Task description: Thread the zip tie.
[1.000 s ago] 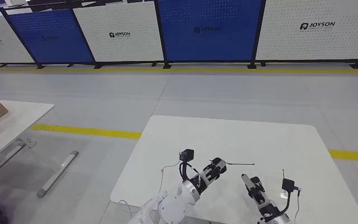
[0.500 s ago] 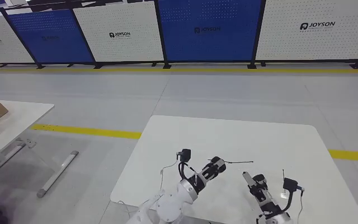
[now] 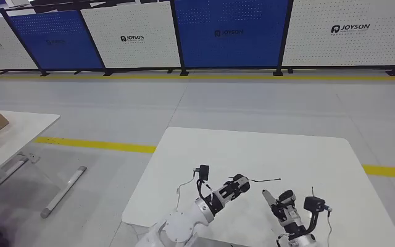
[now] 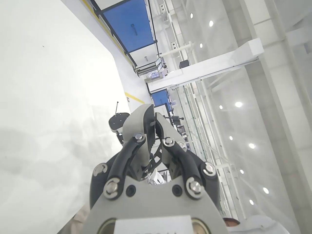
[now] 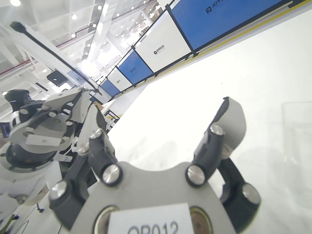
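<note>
- White rectangular table top (image 3: pixel 308 151): bare where the arms work. Both grippers are held well above its near part.
- Left gripper (image 4: pixel 154 113), grey metal fingers with ribbed black pads: the fingers are pinched together. In the right wrist view the zip tie is seen clamped between them, close to one end.
- Right gripper (image 5: pixel 161 104), same build: the fingers are spread wide and nothing is held. It is placed just beside the left gripper, short of the strap.
- Thin black plastic zip tie (image 5: pixel 56 57): it is held clear of the table and cantilevered from the left gripper towards the right arm's side. The free end is thickened, so it is probably the head, though this cannot be confirmed.
- Step in hand, as judged: the free end is to be taken by the right gripper so the strap can be bent into a loop.
- The strap should be centred between the open fingers before they are closed. It is narrow and easily missed.
- The grip should be set a little back from the tip, so that some length is left to steer.
- The left clamp should be kept firm. A thin strap is expected to twist or whip if loosened.
- Tail and head slot should be lined up flat, ribbed side correct, before any push.
</note>
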You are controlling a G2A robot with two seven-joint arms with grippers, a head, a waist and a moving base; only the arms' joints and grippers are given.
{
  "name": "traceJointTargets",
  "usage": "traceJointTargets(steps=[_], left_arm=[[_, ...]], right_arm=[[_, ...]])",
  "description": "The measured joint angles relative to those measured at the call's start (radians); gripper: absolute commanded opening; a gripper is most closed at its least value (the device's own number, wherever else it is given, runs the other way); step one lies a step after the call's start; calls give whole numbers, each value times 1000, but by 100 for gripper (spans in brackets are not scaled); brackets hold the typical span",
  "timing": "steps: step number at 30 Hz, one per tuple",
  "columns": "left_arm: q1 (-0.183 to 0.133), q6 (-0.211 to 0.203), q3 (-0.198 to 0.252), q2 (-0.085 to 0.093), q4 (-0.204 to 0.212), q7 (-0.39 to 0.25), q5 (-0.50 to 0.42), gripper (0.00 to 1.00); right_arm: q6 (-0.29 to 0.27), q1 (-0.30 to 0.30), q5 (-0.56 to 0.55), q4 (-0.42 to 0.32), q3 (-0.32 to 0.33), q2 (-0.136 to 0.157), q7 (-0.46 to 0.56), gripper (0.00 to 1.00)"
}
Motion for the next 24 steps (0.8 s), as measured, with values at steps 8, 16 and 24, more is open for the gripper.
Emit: traceJointTargets(steps=[8,16,24], left_arm=[[-27,1,27,-8,21,38,-19,0],[-29,9,32,-8,26,48,-8,0],[-37,13,51,-11,33,66,7,0]], right_arm=[[34,23,-57,27,-28,-7,0,100],[9,26,-49,29,-26,-10,-23,100],[-2,33,-96,46,-41,-16,-57,42]])
